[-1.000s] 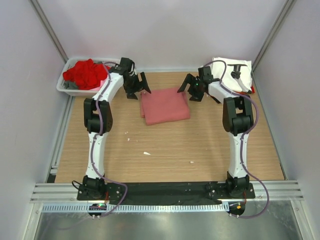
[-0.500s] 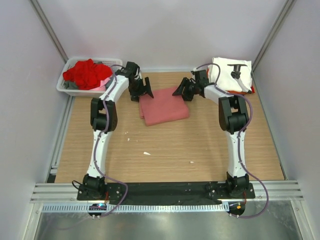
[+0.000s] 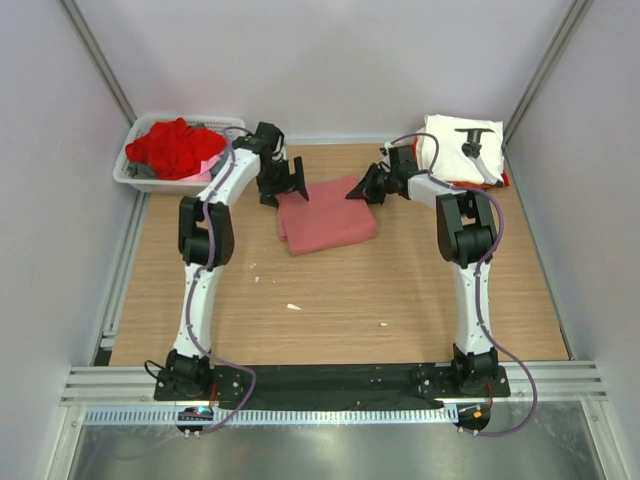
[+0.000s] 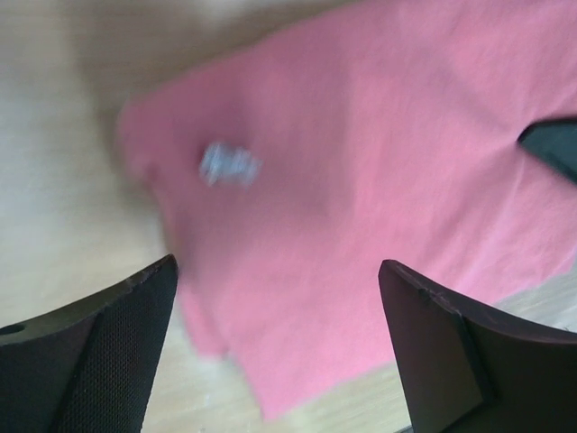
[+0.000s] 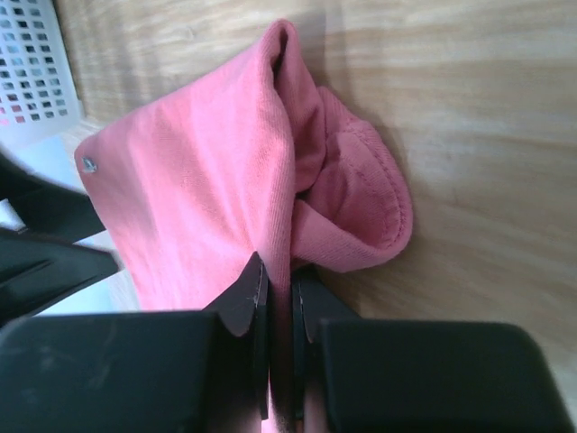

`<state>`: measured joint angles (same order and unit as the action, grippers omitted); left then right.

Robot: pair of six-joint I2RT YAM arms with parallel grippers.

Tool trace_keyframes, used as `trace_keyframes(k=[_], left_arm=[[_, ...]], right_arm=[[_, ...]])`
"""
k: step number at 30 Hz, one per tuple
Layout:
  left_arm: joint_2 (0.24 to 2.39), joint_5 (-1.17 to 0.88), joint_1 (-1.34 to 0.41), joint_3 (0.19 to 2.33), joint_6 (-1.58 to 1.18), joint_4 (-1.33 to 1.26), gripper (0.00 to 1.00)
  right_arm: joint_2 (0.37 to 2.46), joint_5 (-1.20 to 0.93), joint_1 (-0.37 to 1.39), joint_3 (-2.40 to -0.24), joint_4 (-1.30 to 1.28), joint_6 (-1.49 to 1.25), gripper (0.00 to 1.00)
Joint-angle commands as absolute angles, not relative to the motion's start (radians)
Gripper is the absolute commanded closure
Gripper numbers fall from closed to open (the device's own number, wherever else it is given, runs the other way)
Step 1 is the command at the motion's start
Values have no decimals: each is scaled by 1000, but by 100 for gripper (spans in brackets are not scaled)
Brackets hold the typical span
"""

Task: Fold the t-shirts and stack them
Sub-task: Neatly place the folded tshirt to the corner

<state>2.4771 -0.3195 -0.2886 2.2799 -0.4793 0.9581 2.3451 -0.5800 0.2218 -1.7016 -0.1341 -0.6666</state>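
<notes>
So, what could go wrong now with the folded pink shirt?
1. The right claw pinches only one corner of the folded salmon-pink cloth t-shirt; pulling may open the fold.
2. The left claw is open above the other corner; a one-sided lift could drag the layers askew.

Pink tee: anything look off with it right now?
Yes. The pink tee lies slightly skewed, and its far right corner is lifted, pinched in the right gripper; the layers there bunch and splay rather than lie flat. The left gripper hangs open over the far left corner, gripping nothing.
</notes>
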Motion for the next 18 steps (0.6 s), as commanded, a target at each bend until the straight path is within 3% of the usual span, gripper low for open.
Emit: trace_keyframes(k=[1,4,10,18], left_arm=[[2231,-172,-299,2240,-442,1103,7],[2015,-62,-299,2036,-436,1089,4],[1539,115,-301,1431,-454,991,5],[1073,35,-301,1030,-488,896,5]], right_arm=[[2208,-586,209,-1730,-219,-620,99],[2157,-562,186,-1756,-302,-581,99],[2091,-491,146,-1885,-508,-473,98],[2154,-437,127,-2296,-808,-368,98]])
